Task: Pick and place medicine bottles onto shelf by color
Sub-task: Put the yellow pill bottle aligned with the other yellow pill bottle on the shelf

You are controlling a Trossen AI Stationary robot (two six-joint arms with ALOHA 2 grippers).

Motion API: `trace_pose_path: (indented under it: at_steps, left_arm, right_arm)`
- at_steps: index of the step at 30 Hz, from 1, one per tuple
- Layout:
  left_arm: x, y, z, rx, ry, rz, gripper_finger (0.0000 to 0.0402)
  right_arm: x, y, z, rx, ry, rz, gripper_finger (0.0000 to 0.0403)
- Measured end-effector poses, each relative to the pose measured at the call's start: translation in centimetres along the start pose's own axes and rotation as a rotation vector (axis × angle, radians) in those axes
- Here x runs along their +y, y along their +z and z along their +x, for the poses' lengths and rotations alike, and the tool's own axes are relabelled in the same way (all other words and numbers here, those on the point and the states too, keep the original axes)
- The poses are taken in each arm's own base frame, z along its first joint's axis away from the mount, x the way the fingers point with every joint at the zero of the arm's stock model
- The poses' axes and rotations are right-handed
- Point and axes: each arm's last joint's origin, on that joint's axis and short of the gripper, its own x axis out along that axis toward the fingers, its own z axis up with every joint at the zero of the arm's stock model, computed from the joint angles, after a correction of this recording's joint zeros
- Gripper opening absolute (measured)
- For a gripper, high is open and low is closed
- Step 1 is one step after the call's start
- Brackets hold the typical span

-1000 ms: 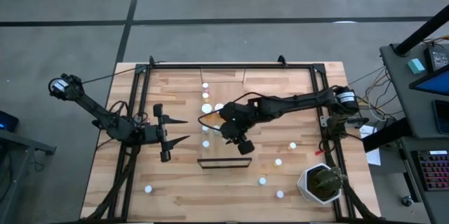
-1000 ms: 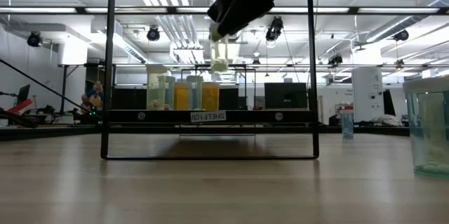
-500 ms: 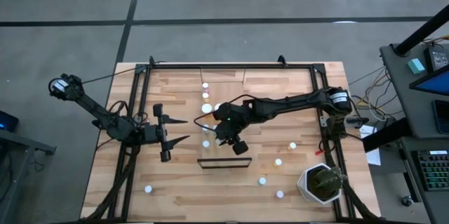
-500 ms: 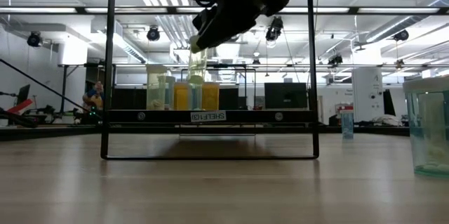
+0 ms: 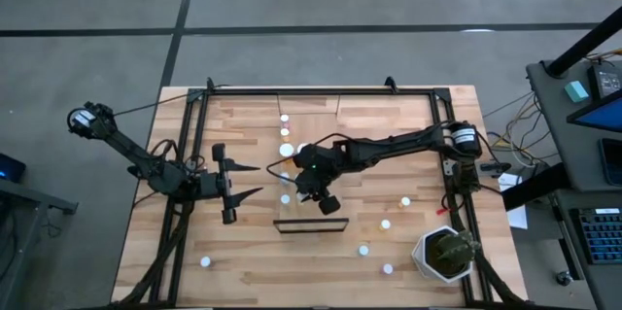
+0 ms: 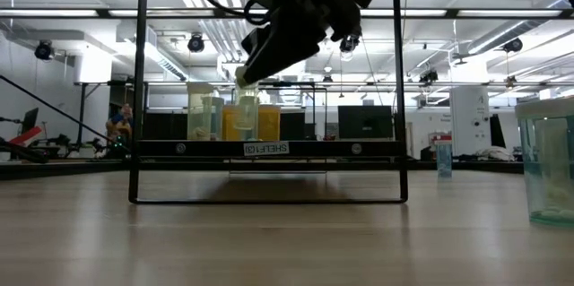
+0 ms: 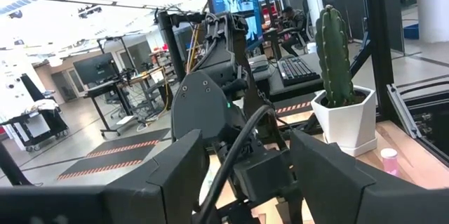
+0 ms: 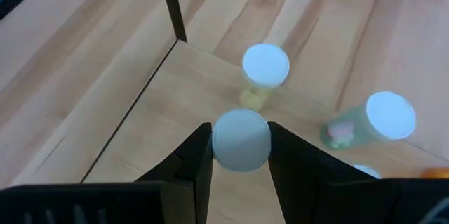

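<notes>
Two dark arms over the slatted wooden tabletop [image 5: 389, 116]. Right gripper [image 8: 240, 155] hangs above the long light-wood shelf plank [image 8: 168, 104], clenched on a small pale bottle with a white cap [image 8: 241, 140], fingers either side of the cap. In the low view that bottle [image 6: 247, 99] hangs tilted above the row of standing bottles [image 6: 235, 121] inside the dark metal frame [image 6: 134, 89]. Two more white-capped bottles [image 8: 265, 66] stand on the shelf just beyond the held one. Several loose white-capped bottles [image 5: 386, 223] sit on the table near the potted green cactus [image 5: 445, 252]. Left gripper [image 5: 255, 180] waits left of the shelf, fingers spread, holding nothing.
</notes>
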Motion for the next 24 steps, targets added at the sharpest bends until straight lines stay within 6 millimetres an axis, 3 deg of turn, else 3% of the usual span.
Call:
trace_pose_path:
  at_steps: [14, 24]
  left_arm:
    - [0.0, 0.02, 0.0, 0.0, 0.0, 0.003, 0.0199]
    - [0.0, 0.0, 0.0, 0.0, 0.0, 0.004, 0.0199]
  right_arm:
    - [0.09, -0.89, 0.82, 0.028, 0.011, 0.014, 0.0111]
    - [-0.06, -0.72, 0.82, 0.019, -0.021, 0.02, 0.015]
